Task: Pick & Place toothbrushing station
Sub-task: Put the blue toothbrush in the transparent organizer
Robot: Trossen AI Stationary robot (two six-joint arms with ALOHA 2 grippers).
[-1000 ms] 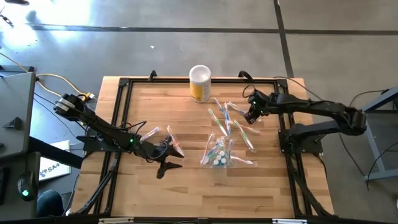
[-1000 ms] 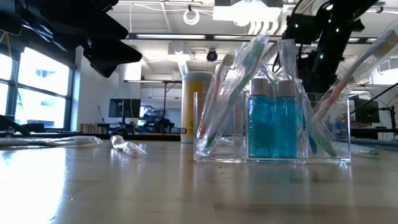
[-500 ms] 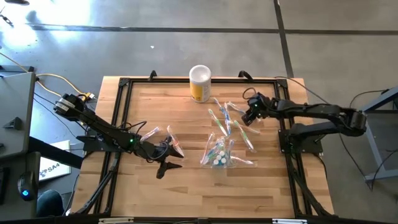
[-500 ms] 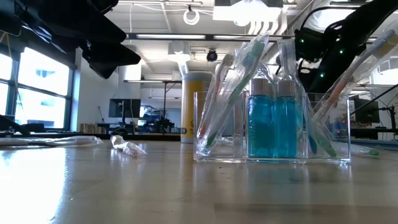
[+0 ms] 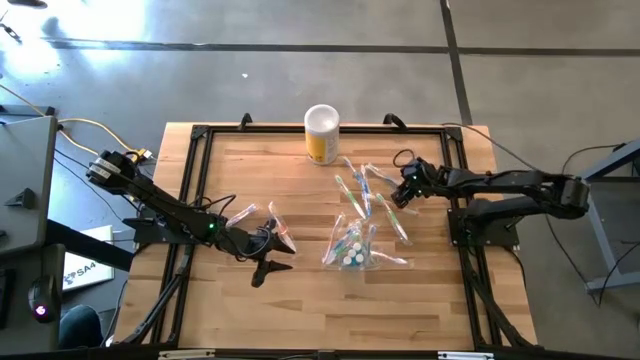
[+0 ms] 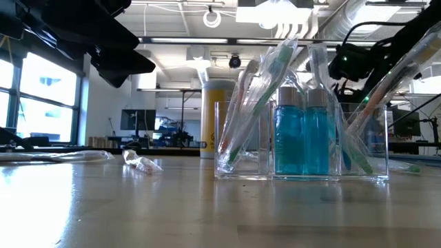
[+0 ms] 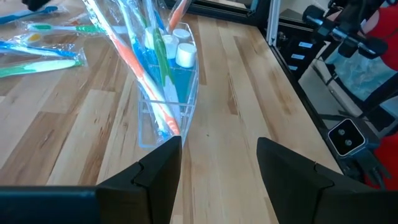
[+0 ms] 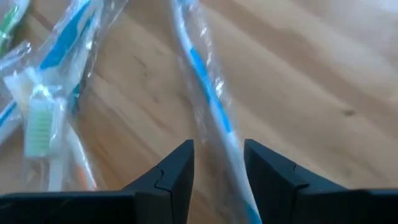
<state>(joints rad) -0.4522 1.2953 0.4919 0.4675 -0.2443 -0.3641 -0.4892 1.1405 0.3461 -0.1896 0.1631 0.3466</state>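
A clear organizer (image 5: 350,246) stands on the table's middle. It holds several wrapped toothbrushes and teal bottles with white caps (image 6: 303,141); it also shows in the left wrist view (image 7: 168,93). More wrapped toothbrushes (image 5: 370,195) lie loose on the wood behind it. My right gripper (image 5: 405,190) is open, low over these. Its fingers stand on either side of a blue-and-white wrapped toothbrush (image 8: 208,93) without visibly touching it. My left gripper (image 5: 272,268) is open and empty, left of the organizer.
A yellow canister with a white lid (image 5: 322,133) stands at the table's far edge. Wrapped toothbrushes (image 5: 262,222) lie by my left gripper. A black frame (image 5: 190,180) runs around the tabletop. Bare wood lies toward the near edge.
My right gripper has gone down toward the loose toothbrushes, its arm lowering and stretching flatter over the table's right side. My left arm and the organizer have kept still.
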